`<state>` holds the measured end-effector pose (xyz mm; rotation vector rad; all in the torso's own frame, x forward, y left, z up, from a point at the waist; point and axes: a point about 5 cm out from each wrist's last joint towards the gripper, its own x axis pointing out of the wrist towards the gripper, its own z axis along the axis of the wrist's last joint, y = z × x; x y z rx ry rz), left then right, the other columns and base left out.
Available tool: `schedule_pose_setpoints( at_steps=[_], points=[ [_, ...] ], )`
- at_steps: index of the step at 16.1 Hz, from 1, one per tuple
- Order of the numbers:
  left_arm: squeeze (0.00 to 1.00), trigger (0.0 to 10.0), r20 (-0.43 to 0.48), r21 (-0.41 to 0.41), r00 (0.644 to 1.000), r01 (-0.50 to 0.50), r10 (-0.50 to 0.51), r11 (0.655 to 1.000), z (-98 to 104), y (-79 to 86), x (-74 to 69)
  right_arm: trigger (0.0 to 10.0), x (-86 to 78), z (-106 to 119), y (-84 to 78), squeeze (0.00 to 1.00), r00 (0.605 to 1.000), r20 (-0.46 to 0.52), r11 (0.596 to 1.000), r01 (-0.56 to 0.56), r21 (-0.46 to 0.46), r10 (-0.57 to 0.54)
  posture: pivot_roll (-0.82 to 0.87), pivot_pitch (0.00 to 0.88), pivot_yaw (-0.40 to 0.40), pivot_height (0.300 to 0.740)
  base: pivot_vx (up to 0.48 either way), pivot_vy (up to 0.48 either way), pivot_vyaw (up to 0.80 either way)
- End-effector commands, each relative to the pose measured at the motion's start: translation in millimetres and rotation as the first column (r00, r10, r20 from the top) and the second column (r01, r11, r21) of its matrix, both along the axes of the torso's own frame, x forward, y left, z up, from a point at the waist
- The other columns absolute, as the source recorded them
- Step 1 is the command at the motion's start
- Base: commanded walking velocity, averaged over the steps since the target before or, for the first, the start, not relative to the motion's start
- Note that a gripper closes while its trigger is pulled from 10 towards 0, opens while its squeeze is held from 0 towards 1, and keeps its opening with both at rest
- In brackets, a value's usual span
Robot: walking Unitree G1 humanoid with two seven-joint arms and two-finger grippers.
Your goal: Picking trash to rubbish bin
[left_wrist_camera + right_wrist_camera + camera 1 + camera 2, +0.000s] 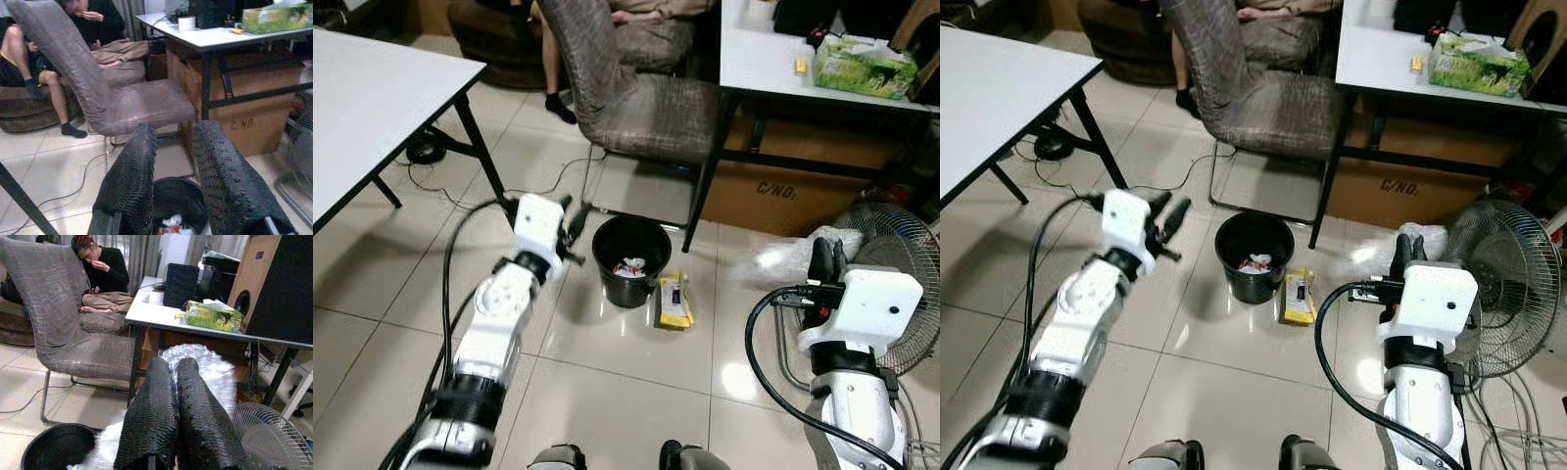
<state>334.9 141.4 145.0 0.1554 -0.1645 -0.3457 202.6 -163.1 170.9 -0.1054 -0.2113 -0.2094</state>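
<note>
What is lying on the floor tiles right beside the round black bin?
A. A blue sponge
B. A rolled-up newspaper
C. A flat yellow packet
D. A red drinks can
C: a flat yellow packet lies on the tiles right beside the round black plastic bin, on the side toward the robot's right arm; the bin itself already has some scraps in it.

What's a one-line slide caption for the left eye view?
Left gripper open beside black bin; yellow packet lies on floor; right gripper shut on bubble wrap.

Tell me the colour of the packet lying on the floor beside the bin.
Yellow packet, right of the black bin; clearest in the left eye view.
</note>
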Motion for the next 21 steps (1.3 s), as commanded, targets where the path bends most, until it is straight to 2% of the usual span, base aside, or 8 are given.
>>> schedule_pose_setpoints(
  at_steps=[1, 6, 7, 8, 9, 11, 12, 21],
  points=[
    [0.03, 10.0, -0.008, 0.015, 0.997, -0.075, 0.075, 0.997, -2, 6.3, 5.1, 10.0, -0.1, 1, 1.3, 0.00, 1.000, 0.003, 1.000, 0.003, -0.005, -0.003, 0.11, 0.166, 0.001, 0.740, 0.000, 0.000, 0.00],
    [0.00, 10.0, 0.018, 0.078, 0.942, -0.334, 0.334, 0.939, 6, 36.2, 26.3, 10.0, 0.2, 0, 3.4, 0.00, 1.000, -0.001, 1.000, -0.003, -0.005, 0.003, 0.11, 0.169, 0.000, 0.740, 0.000, 0.000, 0.00],
    [0.18, 10.0, 0.004, 0.064, 0.937, -0.349, 0.349, 0.935, 6, 40.1, 28.4, 10.0, 0.4, -1, 3.8, 0.00, 1.000, -0.003, 1.000, -0.005, -0.004, 0.005, 0.11, 0.168, 0.000, 0.740, 0.000, 0.000, 0.00],
    [0.18, 10.0, -0.003, 0.058, 0.936, -0.352, 0.353, 0.934, 6, 41.4, 29.2, 10.0, 0.3, -1, 4.0, 0.00, 1.000, -0.003, 1.000, -0.006, -0.004, 0.006, 0.11, 0.169, 0.000, 0.740, 0.000, 0.000, 0.00],
    [1.00, 10.0, -0.007, 0.055, 0.928, -0.371, 0.372, 0.927, 5, 44.8, 30.5, 10.0, 0.5, -1, 4.2, 0.00, 1.000, -0.004, 1.000, -0.007, -0.003, 0.007, 0.11, 0.169, 0.000, 0.740, 0.000, 0.000, 0.00],
    [1.00, 10.0, 0.008, 0.080, 0.909, -0.416, 0.417, 0.906, 4, 50.4, 31.2, 10.0, 0.7, -1, 4.5, 0.00, 1.000, -0.006, 1.000, -0.011, 0.001, 0.011, 0.11, 0.167, -0.004, 0.740, 0.000, 0.000, 0.00],
    [0.00, 10.0, 0.011, 0.095, 0.903, -0.428, 0.429, 0.899, 2, 50.7, 31.8, 10.0, 1.4, -1, 4.8, 0.00, 1.000, -0.004, 1.000, -0.017, 0.002, 0.017, 0.11, 0.166, -0.005, 0.740, 0.000, 0.000, 0.00],
    [0.00, 10.0, 0.030, 0.076, 0.913, -0.407, 0.406, 0.910, 2, 41.4, 34.0, 10.0, 7.0, 3, 4.7, 0.00, 0.999, 0.005, 0.999, -0.033, -0.042, 0.034, 0.12, 0.151, -0.020, 0.740, 0.000, 0.000, 0.69]
  ],
)
